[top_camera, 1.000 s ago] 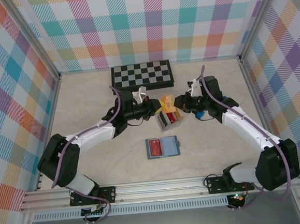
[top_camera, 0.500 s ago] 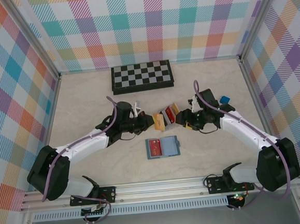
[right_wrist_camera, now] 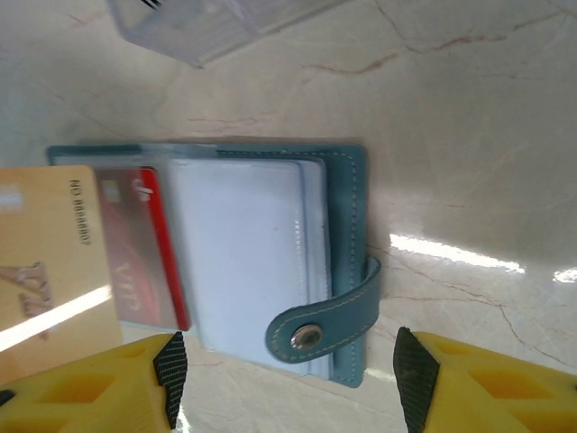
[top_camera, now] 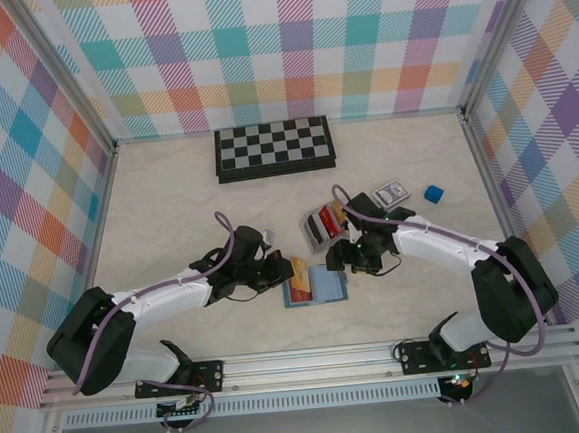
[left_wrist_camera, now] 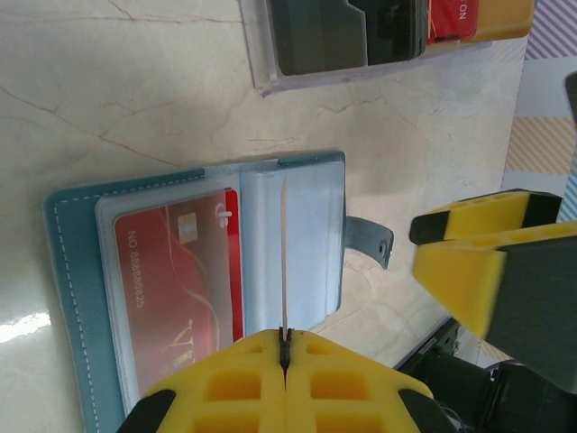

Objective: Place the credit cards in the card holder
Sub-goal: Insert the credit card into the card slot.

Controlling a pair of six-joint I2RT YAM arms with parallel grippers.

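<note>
Chessboard (top_camera: 274, 147) at back, blue block (top_camera: 433, 193) at right, patterned card (top_camera: 391, 194) near it

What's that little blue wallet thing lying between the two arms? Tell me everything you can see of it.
The card holder lies opened flat on the table. It is teal, leather-like, with pale stitching, clear pockets inside and a strap ending in a snap. One pocket holds a red card; the next looks empty. The left gripper holds a tan card over it; contact is unclear.

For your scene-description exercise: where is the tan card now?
In the top view the tan card is near centre, pinched on edge in the left gripper, over the open card holder.
</note>
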